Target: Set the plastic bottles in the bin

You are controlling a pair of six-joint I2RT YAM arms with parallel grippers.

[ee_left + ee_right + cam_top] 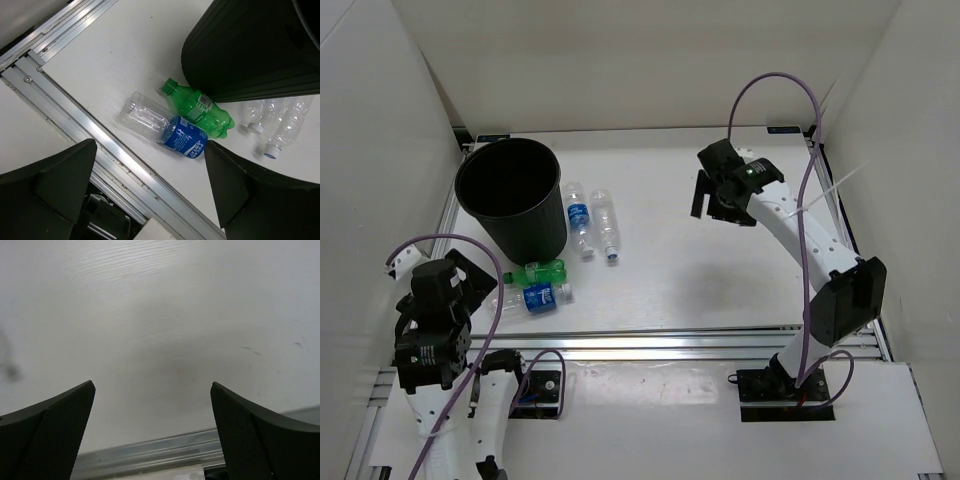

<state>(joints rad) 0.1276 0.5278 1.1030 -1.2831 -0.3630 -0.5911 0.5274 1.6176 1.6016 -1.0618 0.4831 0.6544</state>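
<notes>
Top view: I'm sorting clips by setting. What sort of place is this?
Probably a lab robot test cell: white panels wall in a white table edged with aluminium rail, with left arm and right arm bolted at its near edge.

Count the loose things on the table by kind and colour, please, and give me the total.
Green bottle: 1
Clear bottles with a blue label: 2
Clear bottle, no label visible: 1
Black bin: 1
Total: 5 things, 4 of them bottles, none inside the bin.
</notes>
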